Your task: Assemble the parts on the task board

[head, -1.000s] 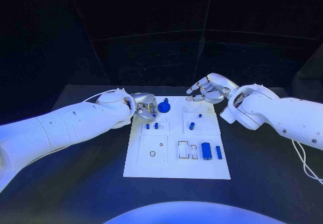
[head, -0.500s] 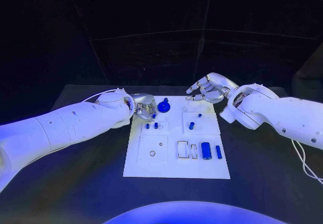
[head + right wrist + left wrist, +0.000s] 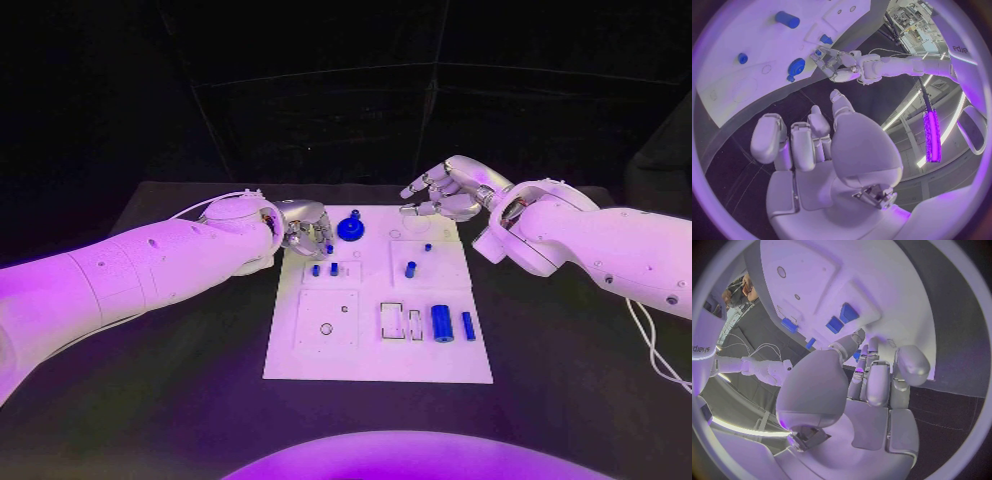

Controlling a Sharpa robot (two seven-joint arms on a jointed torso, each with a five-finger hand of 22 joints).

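**Fingers crowd the far-left parts**

Fingers of your left hand [image 3: 306, 229] curl in at the task board [image 3: 378, 362]'s far-left edge, just beside the round blue knob part [image 3: 351, 228]; whether they pinch anything, you cannot tell. Your right hand [image 3: 447, 192] hovers over the far edge, fingers loosely bent, holding nothing. A careless reach could knock the 2 small pegs [image 3: 325, 269] nearby. Blue cylinders [image 3: 443, 323] lie near you, well apart from both hands.

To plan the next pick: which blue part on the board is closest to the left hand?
The small blue part at the fingertips of the left hand, at the task board's far left corner; the other blue parts lie farther away.
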